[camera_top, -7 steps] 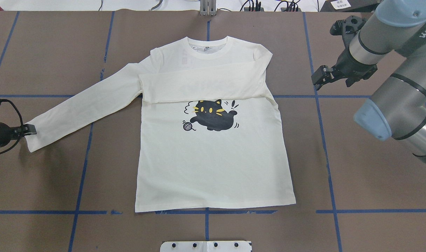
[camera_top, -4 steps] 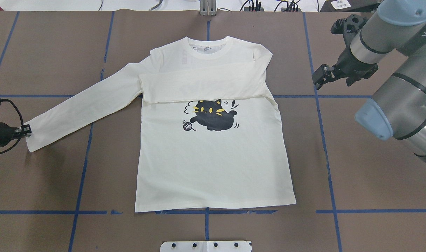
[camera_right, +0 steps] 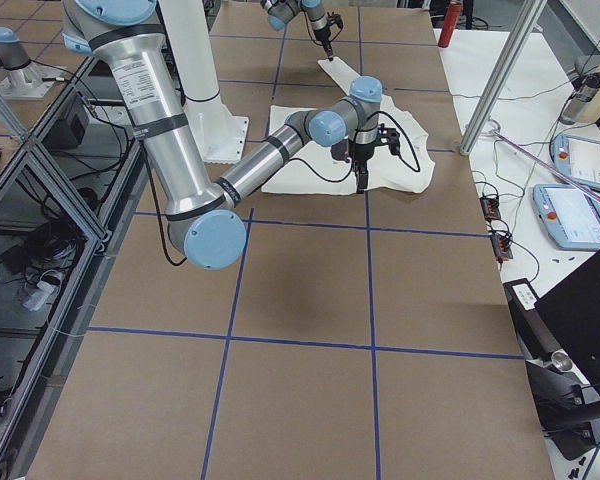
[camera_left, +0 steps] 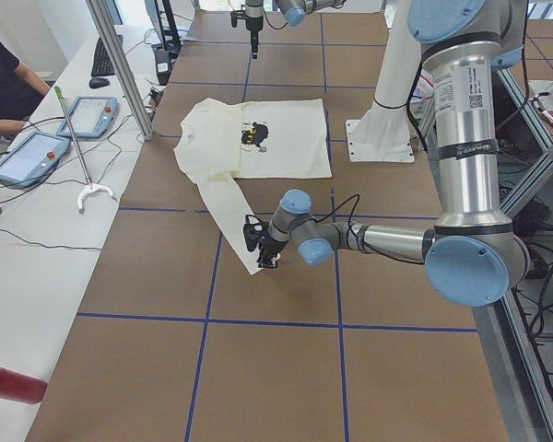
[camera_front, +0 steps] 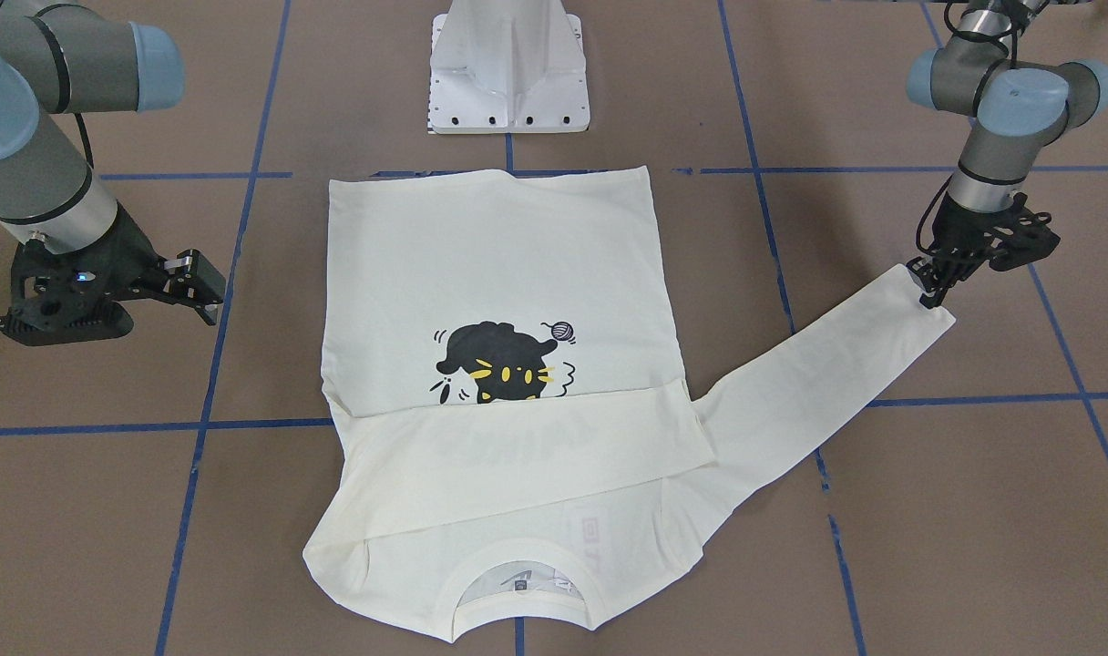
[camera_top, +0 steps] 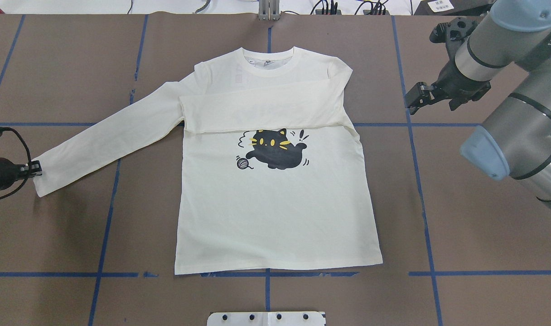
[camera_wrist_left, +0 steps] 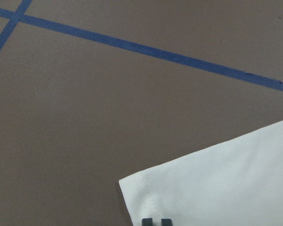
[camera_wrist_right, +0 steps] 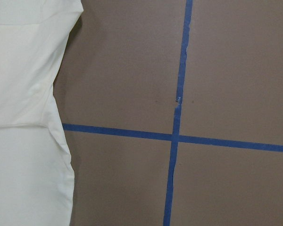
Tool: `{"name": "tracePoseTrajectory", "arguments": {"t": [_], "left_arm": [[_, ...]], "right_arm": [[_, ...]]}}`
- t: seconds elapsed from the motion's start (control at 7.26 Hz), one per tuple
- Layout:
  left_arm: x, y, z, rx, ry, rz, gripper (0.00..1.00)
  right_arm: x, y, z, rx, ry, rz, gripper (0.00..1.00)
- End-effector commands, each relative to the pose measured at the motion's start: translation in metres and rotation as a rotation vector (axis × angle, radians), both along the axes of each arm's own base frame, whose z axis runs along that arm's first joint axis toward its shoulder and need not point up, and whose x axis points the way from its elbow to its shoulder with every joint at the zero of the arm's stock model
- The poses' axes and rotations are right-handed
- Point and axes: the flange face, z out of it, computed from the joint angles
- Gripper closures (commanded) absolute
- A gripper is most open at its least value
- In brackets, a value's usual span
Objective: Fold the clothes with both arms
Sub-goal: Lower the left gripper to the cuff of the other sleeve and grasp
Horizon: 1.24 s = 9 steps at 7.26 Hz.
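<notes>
L tool [camera_top: 36, 168] part open at sleeve cuff [camera_top: 43, 180] | R tool [camera_top: 413, 96] jaws apart, off shirt [camera_top: 275, 217]

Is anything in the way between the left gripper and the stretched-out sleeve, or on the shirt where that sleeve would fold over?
Nothing visible. The left gripper is part open at the cuff of the cream-white long-sleeve T-shirt; its chest holds only the other sleeve, folded flat. The right gripper hangs clear beside the shirt.

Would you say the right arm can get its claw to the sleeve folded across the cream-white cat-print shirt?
Probably yes: the right claw hovers open beside the folded sleeve of the cream-white cat-print shirt, with only bare brown table between.
</notes>
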Motion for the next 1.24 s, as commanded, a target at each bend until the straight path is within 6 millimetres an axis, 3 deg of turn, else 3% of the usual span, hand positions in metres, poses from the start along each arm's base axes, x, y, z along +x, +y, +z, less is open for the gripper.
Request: {"name": "tracePoseTrajectory", "arguments": {"t": [0.0, 0.96, 1.1], "left_arm": [[0.0001, 0.0, 0.0003, -0.002, -0.002, 0.001, 0.0], [0.009, 0.0059, 0.0022, -0.006, -0.005, 0.019, 0.0], [0.0096, 0.0063, 0.002, -0.007, -0.003, 0.018, 0.1]], "right_arm": [[0.0004, 0.0, 0.0022, -0.003, 0.002, 0.001, 0.0], [0.0011, 0.0023, 0.0087, -0.01, 0.009, 0.0, 0.0], [0.0011, 0.0023, 0.0087, -0.01, 0.009, 0.0, 0.0]]}}
